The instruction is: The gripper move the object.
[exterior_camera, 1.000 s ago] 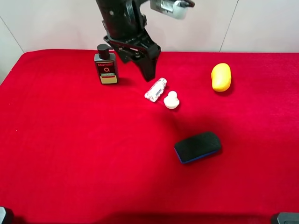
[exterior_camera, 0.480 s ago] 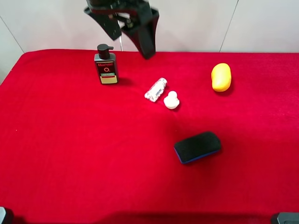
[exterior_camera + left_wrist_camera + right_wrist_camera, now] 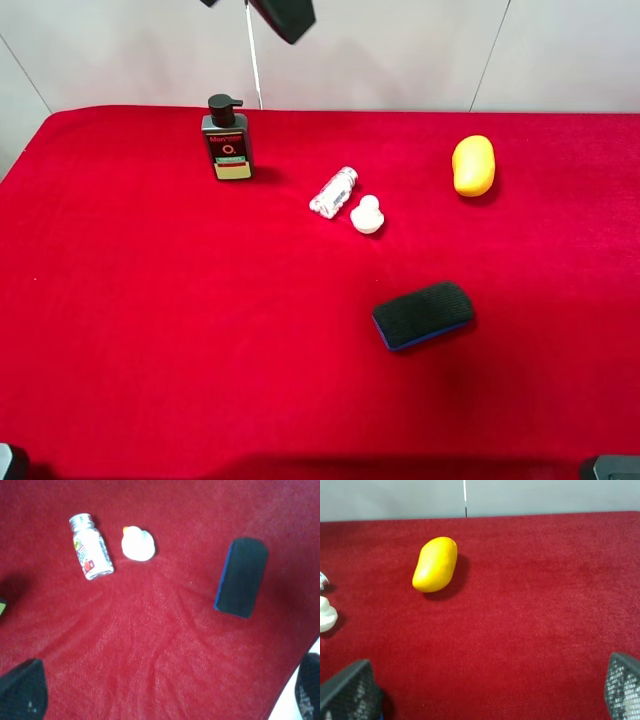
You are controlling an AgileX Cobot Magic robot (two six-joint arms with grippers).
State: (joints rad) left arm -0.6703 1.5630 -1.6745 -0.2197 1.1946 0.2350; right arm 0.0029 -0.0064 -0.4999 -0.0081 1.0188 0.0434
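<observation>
Exterior high view: left gripper [image 3: 285, 15] sits high at the far edge, jaws spread, holding nothing. Pill bottle [image 3: 334, 191] lies on its side mid-table, beside the white duck [image 3: 367, 214]. Looks like release done; next move: retreat or re-approach from above.

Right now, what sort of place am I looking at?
Probably a lab tabletop staged for robot practice: a red cloth before plain white wall panels, with unrelated props laid out, including a pill bottle, a yellow mango and a black pump bottle.
</observation>
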